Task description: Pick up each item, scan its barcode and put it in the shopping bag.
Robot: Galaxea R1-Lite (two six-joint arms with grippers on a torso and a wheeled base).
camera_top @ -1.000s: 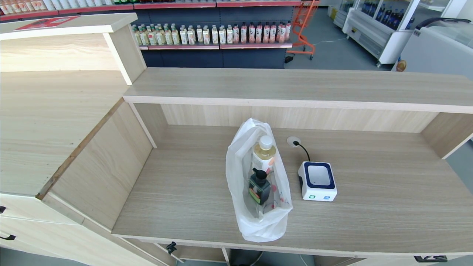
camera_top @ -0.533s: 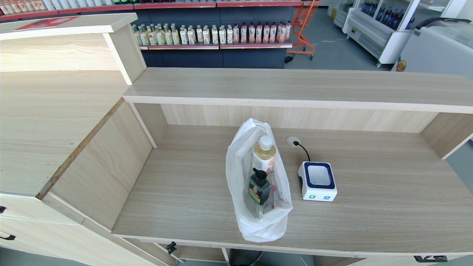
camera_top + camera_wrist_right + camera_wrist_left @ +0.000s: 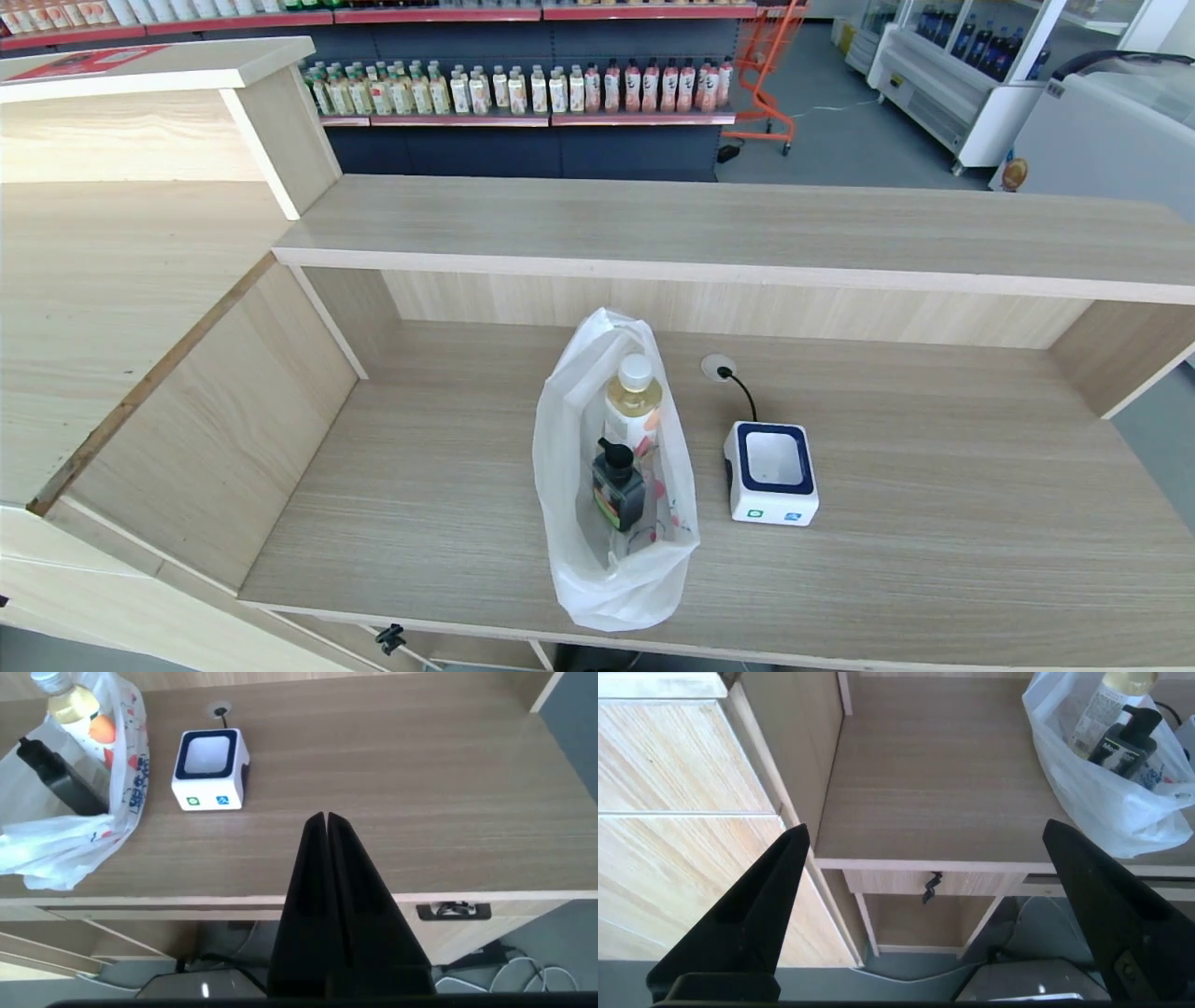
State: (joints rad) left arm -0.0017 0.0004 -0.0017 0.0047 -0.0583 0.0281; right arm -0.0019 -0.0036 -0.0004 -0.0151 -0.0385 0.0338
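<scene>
Shopping bag (image 3: 611,579) looks fully loaded to me, so I'd say we're at the tail end of this one, with the bagging done or close to it.

Starting closest in, the left jaws are spread wide with nothing between them. The right jaws are pressed flat together, also holding nothing. Both are held back off the front edge of the surface (image 3: 934,523), pointing toward it, which reads more like a parked pose than a reach.

Past the left jaws, ahead and over toward the right arm's side, the white plastic bag stands with its mouth open. Inside it, the dark pump bottle (image 3: 617,485) is nearer the jaws. The drink bottle (image 3: 635,397) with the white cap stands upright right behind it, touching or nearly so.

Ahead of the right jaws and toward the left arm's side is the scanner (image 3: 771,471), window facing up. It's just beside the bag but not touching, and its cable (image 3: 742,392) runs away to a hole in the surface. Farther out is the raised ledge (image 3: 747,224), then store shelves (image 3: 523,89) of bottles way back.

Both items I can see are in the bag, so my guess for the next move is nothing to grab, just a check for stragglers. If one turns up, the left jaws are the ones ready to take it.
</scene>
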